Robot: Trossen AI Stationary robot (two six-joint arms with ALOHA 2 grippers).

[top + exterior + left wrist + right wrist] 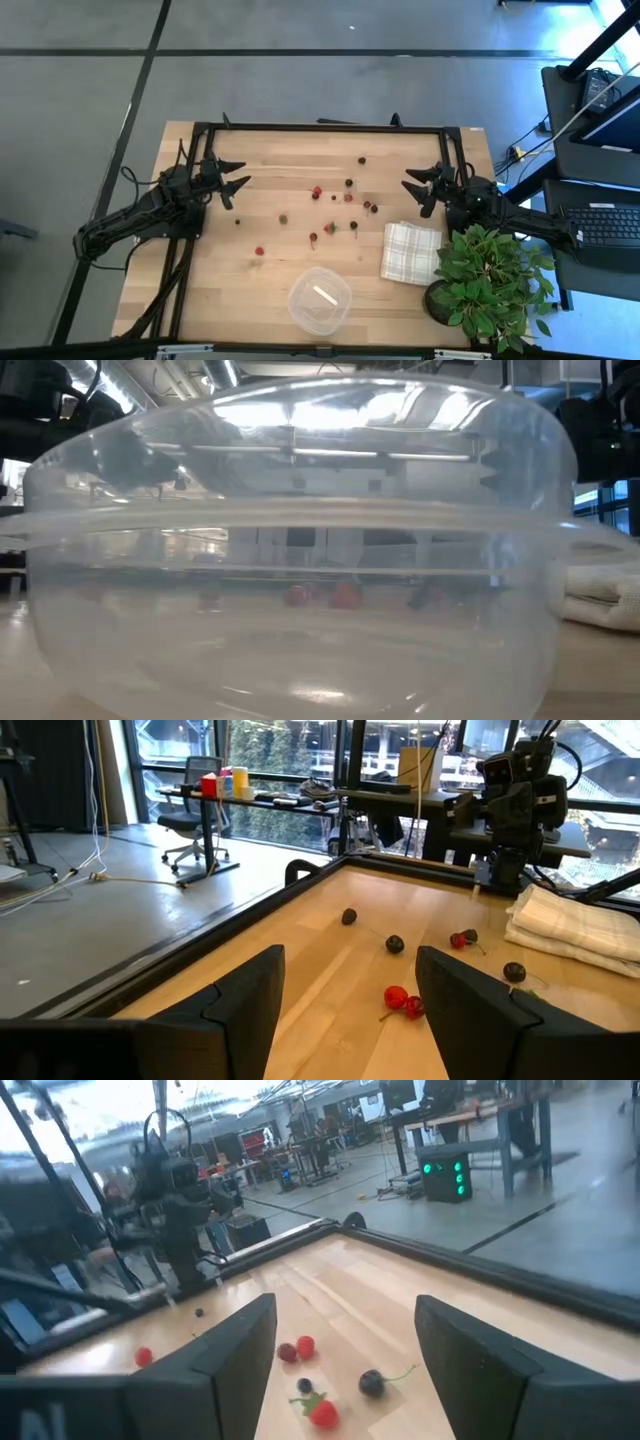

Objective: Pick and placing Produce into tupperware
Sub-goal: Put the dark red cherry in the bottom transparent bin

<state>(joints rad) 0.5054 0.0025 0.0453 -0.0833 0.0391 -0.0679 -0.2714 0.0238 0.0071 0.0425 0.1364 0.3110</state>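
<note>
From above, the tupperware [320,300] sits near the table's front edge, about midway across. A pale streak shows on its floor, and no berry is visible inside it. The produce [335,208] lies scattered over the middle of the wooden table [230,290], well apart from the container, with bare wood between the two. The left gripper [234,181] hangs over the left part of the table, fingers spread wide and holding nothing; the nearest berry, a small dark one, lies close to its tips. The right gripper [419,187] hangs over the right part, also spread and empty, with berries near its tips. A folded checked cloth [410,252] lies just beside a potted plant [490,272] at the right front corner.

In the low view the tupperware [300,550] fills almost the whole picture; red berries [345,596] show blurred through its wall, beyond it. The cloth [600,595] lies at the right.

In the left wrist view the two fingers [250,1005] stand wide apart, and red and dark berries [397,997] lie on the wood ahead between them.

In the right wrist view the fingers [240,1355] are likewise parted, with several berries [322,1413] close ahead and the left arm [180,1200] far across.
</note>
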